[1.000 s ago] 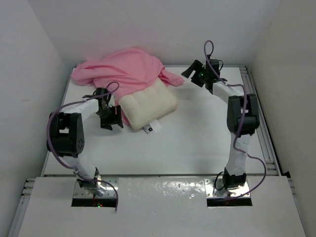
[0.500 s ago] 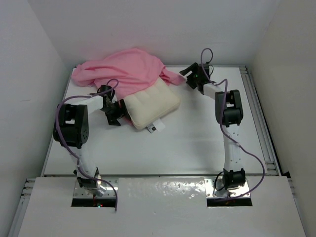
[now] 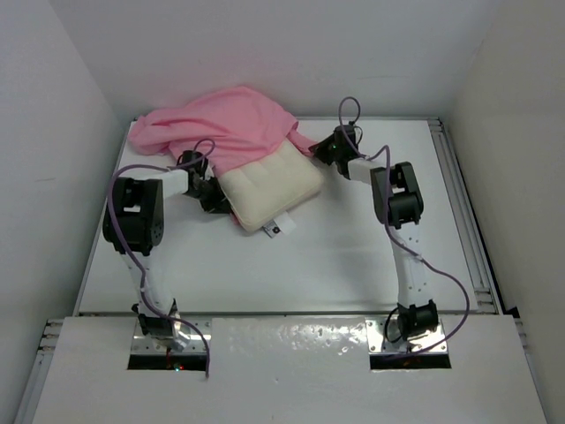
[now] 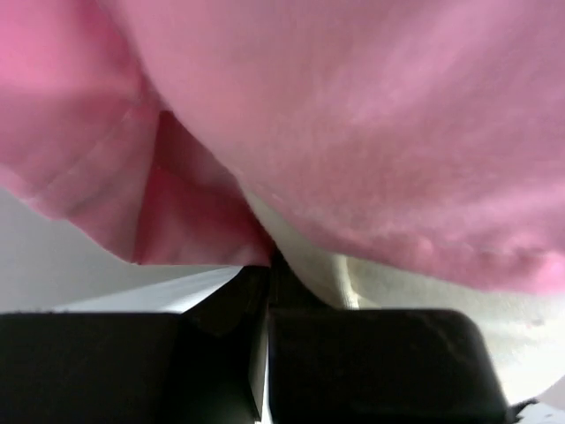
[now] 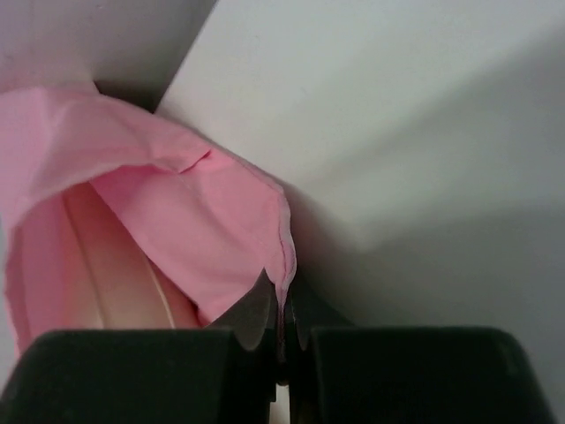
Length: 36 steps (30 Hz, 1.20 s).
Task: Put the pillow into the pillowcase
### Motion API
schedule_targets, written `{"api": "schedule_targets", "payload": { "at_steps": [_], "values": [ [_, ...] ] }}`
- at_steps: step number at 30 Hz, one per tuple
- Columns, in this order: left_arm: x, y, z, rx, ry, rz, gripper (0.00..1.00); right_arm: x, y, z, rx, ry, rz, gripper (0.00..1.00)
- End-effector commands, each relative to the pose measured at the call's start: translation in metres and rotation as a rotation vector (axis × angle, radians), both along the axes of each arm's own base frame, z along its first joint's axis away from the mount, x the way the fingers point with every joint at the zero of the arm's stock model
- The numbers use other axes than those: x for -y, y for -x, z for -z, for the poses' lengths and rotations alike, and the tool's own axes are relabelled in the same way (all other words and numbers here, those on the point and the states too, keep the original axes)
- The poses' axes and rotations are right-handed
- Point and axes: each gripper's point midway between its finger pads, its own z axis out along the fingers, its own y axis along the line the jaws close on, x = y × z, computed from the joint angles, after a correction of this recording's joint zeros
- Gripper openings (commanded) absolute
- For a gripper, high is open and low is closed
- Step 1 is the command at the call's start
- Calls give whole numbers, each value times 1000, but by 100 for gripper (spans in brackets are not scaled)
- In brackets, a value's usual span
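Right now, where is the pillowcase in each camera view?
Top external: the pillowcase lies heaped at the far left, over the pillow's far end.
Left wrist: it fills the upper frame.
Right wrist: left half, its edge pinched in the right gripper.
Shared landmark: the pillow, a cream strip under the pink in the left wrist; probably the pale shape inside the opening in the right wrist.

Pillowcase (image 3: 221, 124) heap atop pillow (image 3: 269, 187), far left.

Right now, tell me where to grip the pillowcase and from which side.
Take the pillowcase by its open hem beside the pillow, coming low from each outer side: the left tool and right tool pinch that thin free edge there.
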Motion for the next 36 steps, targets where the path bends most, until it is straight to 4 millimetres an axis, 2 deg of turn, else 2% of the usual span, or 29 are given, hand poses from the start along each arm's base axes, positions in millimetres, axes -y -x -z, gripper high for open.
{"api": "schedule_targets", "payload": {
  "at_steps": [1, 2, 3, 4, 6, 7, 9, 10, 11, 12, 13, 16, 17, 19, 20, 21, 23, 24, 25, 26, 27, 29, 30, 31, 32, 33, 34, 35, 36],
  "values": [
    [-12, -23, -23, 127, 17, 52, 0, 30, 7, -51, 78, 38, 4, 0],
    [-16, -28, -46, 194, 15, 82, 0, 34, 12, -67, 111, 65, -27, 0],
    [-32, -31, -64, 245, -8, 129, 0, 37, 21, -82, 124, 57, -57, 0],
    [-34, -32, -82, 287, 15, 165, 0, 41, 40, -115, 159, 44, -71, 0],
    [-51, -28, -131, 385, 7, 242, 0, 53, 61, -155, 210, -3, -92, 0],
    [-51, -26, -153, 429, 36, 272, 0, 52, 84, -192, 259, -30, -133, 0],
    [-66, -15, -189, 479, 34, 311, 0, 61, 102, -225, 304, -19, -152, 0],
    [-75, -25, -222, 581, -8, 345, 0, 64, 114, -232, 294, -6, -158, 0],
    [-80, -25, -241, 627, -31, 354, 0, 66, 127, -269, 357, 4, -161, 0],
    [-89, -23, -254, 640, -44, 345, 0, 70, 133, -280, 378, 18, -159, 0],
    [-93, -28, -282, 717, -74, 361, 0, 72, 140, -284, 382, 23, -157, 0],
    [-102, -32, -321, 789, -89, 344, 0, 74, 159, -323, 445, 15, -163, 0],
    [-107, -38, -351, 865, -117, 336, 0, 76, 163, -331, 457, 18, -161, 0],
    [-106, -43, -388, 953, -122, 323, 0, 75, 174, -359, 515, 19, -169, 0],
    [-105, -45, -417, 1033, -151, 323, 0, 75, 177, -369, 543, 39, -177, 0],
    [-102, -50, -437, 1108, -177, 325, 0, 73, 180, -380, 567, 56, -182, 0],
    [-93, -54, -459, 1168, -201, 309, 0, 73, 188, -408, 621, 89, -183, 0],
    [-90, -53, -481, 1225, -214, 301, 0, 74, 191, -420, 648, 97, -179, 0],
    [-86, -53, -492, 1259, -212, 299, 0, 75, 199, -447, 713, 100, -173, 0],
    [-84, -53, -502, 1279, -194, 279, 0, 77, 202, -461, 748, 116, -166, 0],
    [-82, -51, -528, 1352, -186, 255, 0, 76, 211, -492, 817, 125, -157, 0],
    [-83, -47, -556, 1436, -187, 230, 0, 78, 221, -521, 890, 158, -143, 0],
    [-80, -39, -583, 1519, -187, 216, 0, 77, 227, -538, 931, 164, -137, 0],
    [-80, -35, -596, 1559, -185, 206, 0, 81, 239, -569, 1000, 173, -109, 0],
    [-83, -30, -608, 1595, -183, 190, 0, 82, 245, -583, 1039, 192, -101, 0],
    [-81, -18, -633, 1667, -144, 181, 0, 80, 260, -611, 1107, 193, -93, 0],
    [-83, -12, -644, 1700, -125, 169, 0, 80, 267, -625, 1145, 205, -81, 0],
    [-95, -1, -668, 1792, -148, 146, 0, 79, 272, -635, 1174, 226, -67, 0],
    [-97, 8, -681, 1802, -63, 106, 0, 82, 283, -655, 1223, 232, -52, 0]
  ]
}}
